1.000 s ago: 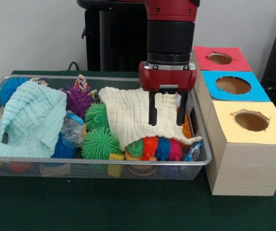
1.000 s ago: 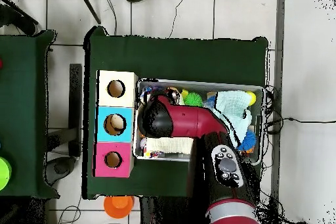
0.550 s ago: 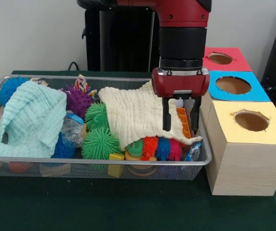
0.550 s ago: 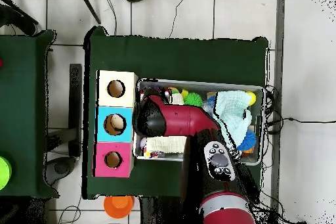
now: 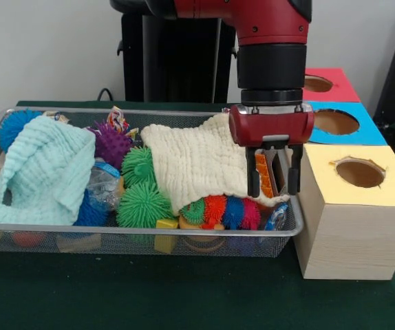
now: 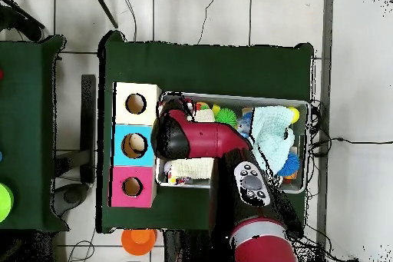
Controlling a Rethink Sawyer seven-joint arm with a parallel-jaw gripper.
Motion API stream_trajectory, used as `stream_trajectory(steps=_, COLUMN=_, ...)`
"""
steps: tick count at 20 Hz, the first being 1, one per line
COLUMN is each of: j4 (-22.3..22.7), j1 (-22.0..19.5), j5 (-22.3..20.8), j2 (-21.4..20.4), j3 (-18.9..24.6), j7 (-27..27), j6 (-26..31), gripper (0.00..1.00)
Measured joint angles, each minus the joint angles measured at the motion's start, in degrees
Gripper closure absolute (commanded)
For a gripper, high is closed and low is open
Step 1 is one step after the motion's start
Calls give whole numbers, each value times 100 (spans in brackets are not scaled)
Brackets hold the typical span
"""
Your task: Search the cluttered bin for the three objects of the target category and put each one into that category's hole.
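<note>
nearest the camera in the front view, the wire bin [image 5: 184, 237] shows its front rim on the dark green table [image 5: 149, 295], with a yellow block [image 5: 166, 225] and other small pieces pressed against the mesh. just behind the rim lies a row of spiky rings in green, orange, blue and pink [image 5: 223, 211], and to their left two green spiky balls [image 5: 142, 203], one above the other. a pale mint cloth [image 5: 43, 172] is heaped at the left end of the bin, and a cream cloth [image 5: 197, 161] is spread over the right half, its lower edge draped onto the spiky rings. the gripper [image 5: 274, 185] hangs at the bin's right end, over the cream cloth's right edge, its two black fingers [image 5: 253, 180] pointing down and set a moderate way apart with nothing between them; an orange ridged piece [image 5: 262, 173] shows behind the gap, against the bin's right wall. right beside the bin stands the yellow-topped box [image 5: 352, 206] with its round hole, then the blue-topped box [image 5: 349, 127] behind it, and the red-topped box [image 5: 328, 82] farthest back. further in, a purple spiky ball [image 5: 110, 143] sits between the two cloths and a blue spiky ball [image 5: 15, 125] fills the far left corner. from overhead, the red arm [image 6: 207, 140] covers much of the bin's box-side end.
</note>
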Motion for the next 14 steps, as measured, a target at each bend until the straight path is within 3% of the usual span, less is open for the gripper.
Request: stream_trajectory(steps=14, j4=-29, j1=5, j5=0, j2=191, j3=12, j7=0, j6=-159, gripper=0)
